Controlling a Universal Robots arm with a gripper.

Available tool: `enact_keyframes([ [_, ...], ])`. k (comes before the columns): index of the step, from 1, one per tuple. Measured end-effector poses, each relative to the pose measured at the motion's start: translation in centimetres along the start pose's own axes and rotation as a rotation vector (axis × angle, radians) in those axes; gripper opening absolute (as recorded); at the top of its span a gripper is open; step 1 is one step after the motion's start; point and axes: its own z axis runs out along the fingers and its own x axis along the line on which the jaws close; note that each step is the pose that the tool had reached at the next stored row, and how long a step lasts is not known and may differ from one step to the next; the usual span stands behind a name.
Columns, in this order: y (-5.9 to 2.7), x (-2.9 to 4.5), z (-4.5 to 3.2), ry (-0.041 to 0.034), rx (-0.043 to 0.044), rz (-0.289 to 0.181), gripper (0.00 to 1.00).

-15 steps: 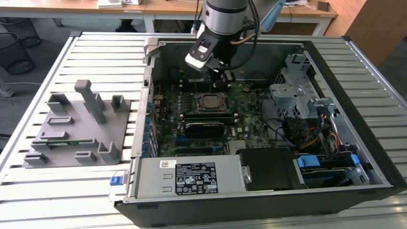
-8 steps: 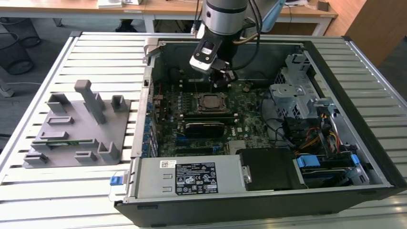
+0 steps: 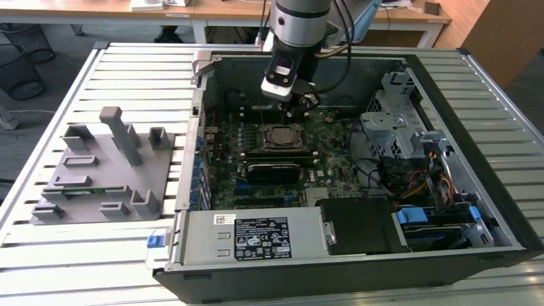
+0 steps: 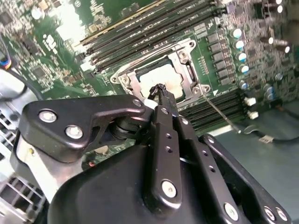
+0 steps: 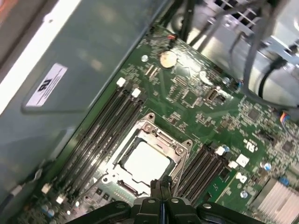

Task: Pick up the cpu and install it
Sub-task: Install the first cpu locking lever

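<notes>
**Cpu seated in socket; gripper closed and empty over it**

Exterior view: an open computer case [image 3: 340, 280] lies flat on a slatted table [image 3: 127, 70], with the motherboard [image 3: 332, 143] facing up. The arm [image 3: 299, 22] comes down from the upper middle of the frame. The gripper [image 3: 295, 109] hangs over the board near the frame's centre, just beyond the upper right corner of the socket [image 3: 283, 137].

The cpu [image 4: 159, 80] sits flat inside the socket with its silver top up and a metal frame [image 4: 187, 49] around it. Nothing holds it. The first wrist view shows the same: the chip lies square in its seat, level with the frame.

Fingers [image 4: 163, 126]: pressed together, tips meeting, nothing between them, as seen in both wrist views. In the second wrist view the tips lie over one edge of the cpu. Whether they touch it or stand just clear of it, I cannot tell.

Long black memory slots [image 5: 100, 140] run along both sides of the socket, parallel to it.

On the exterior view's left, a grey fixture tray [image 3: 102, 169] rests on the table outside the case. A thin green memory stick [image 3: 85, 189] lies in one of its holders, towards the lower left of the frame.

In the lower middle of the exterior view, a power supply [image 3: 246, 237] sits inside the case. On the exterior view's right are a metal drive cage [image 3: 395, 121] and, below it, a bundle of cables [image 3: 416, 185].
</notes>
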Motion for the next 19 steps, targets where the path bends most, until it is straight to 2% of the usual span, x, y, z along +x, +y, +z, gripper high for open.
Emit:
enact_keyframes([
  [19,0.01,0.00,0.28,-0.0063,-0.0016,-0.346,0.12],
])
